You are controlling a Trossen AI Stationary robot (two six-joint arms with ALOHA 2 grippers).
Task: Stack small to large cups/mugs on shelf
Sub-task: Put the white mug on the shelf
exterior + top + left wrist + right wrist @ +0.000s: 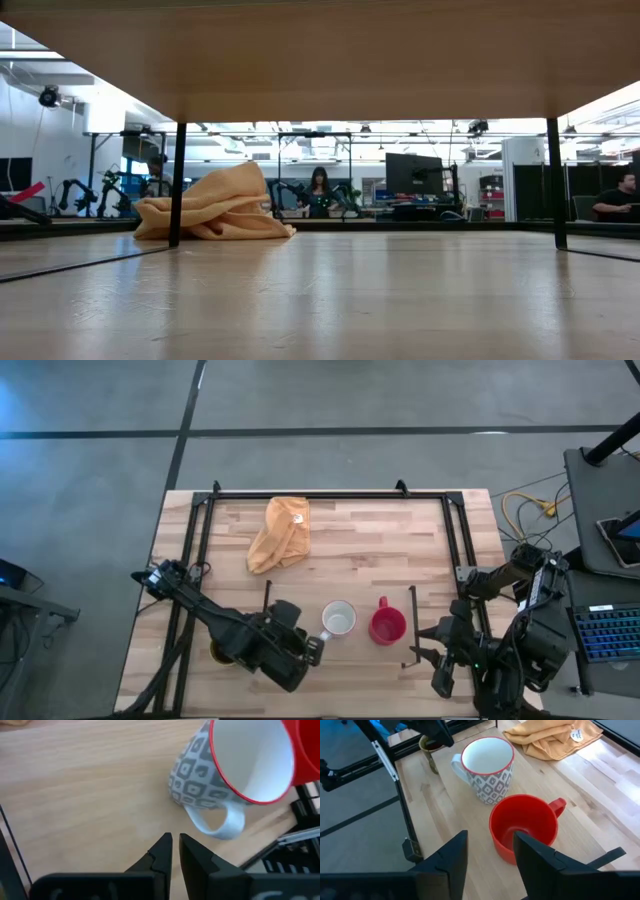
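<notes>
The white mug [338, 619], grey-patterned with a red rim, and the small red mug [387, 626] stand upright side by side on the light-wood shelf [300, 622], between its black rails. The brown-gold mug [217, 653] stands left of the shelf, mostly hidden under my left arm. My left gripper [175, 844] is shut and empty, just short of the white mug's handle [220, 822]. My right gripper [490, 845] is open and empty at the shelf's right end, just short of the red mug [522, 827].
A yellow-orange cloth [280, 532] lies crumpled on the table behind the shelf and also shows in the low view [215, 205]. A black frame [320, 495] runs along the table's far and side edges. People and other robots show in the room behind.
</notes>
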